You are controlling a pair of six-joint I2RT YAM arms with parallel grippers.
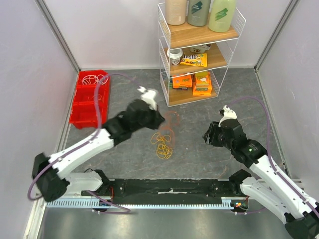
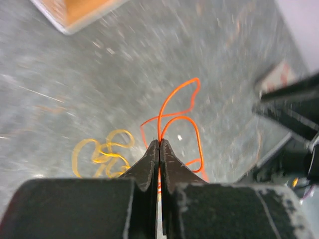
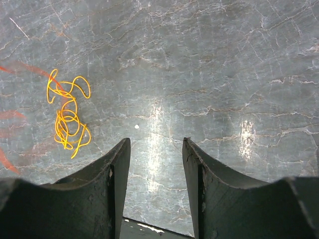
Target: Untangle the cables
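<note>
Left gripper (image 2: 159, 149) has its fingers pressed together at the very tips on a strand of the orange cable (image 2: 179, 117), which loops out over the grey tabletop (image 1: 199, 164) ahead of it. The yellow cable (image 3: 67, 119) lies bunched just beside it, and I can't tell if the two are linked. Right gripper (image 3: 155, 169) is part open on nothing, well off to the side. Risks: the thin strand slips out of the tip pinch, or pulling the orange drags the unpinned yellow along and tightens a knot.
</note>
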